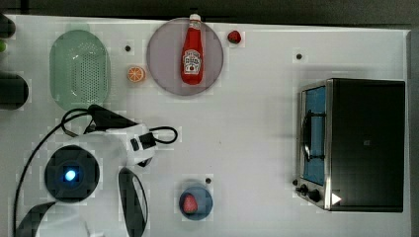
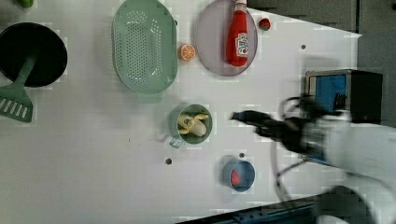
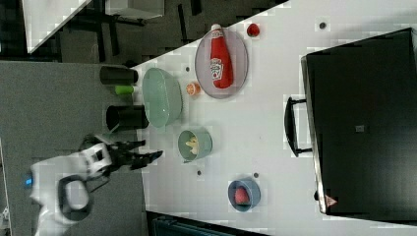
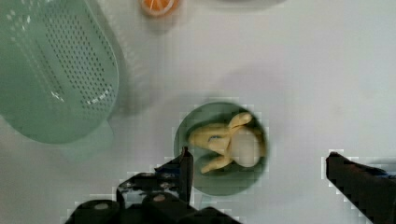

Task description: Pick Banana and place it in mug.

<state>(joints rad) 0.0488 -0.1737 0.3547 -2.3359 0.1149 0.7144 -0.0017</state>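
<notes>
Banana (image 4: 224, 142) lying inside the pale-green mug (image 4: 187, 140), curled against the wall, peeled-looking ends spread toward the middle; nothing of it over the rim. Already delivered, by the look of it, with no further grasp called for.

Gripper (image 4: 259, 170) with jaws spread wide and empty, one dark finger just beside the mug's rim in the wrist view, the other well apart on the far side, the mug framed between them and beyond the tips. Long axis of the banana roughly across the line between the two fingers, though no longer of consequence for a pick.

Seen in the left view, banana (image 2: 192, 124) and mug (image 2: 173, 122) toward the left view's left of the gripper (image 2: 243, 116), apart from it, nothing touching. In the right view, gripper (image 3: 147, 156) off the worktop's (image 3: 265, 123) edge, mug (image 3: 206, 145) to the right view's right. A clear retreat away from the mug judged the likely remaining move; risk small, only a finger brushing the rim.

Farther out: green colander (image 2: 144, 44), orange slice (image 2: 187, 52), purple plate (image 2: 210, 42) carrying a ketchup bottle (image 2: 238, 35).
</notes>
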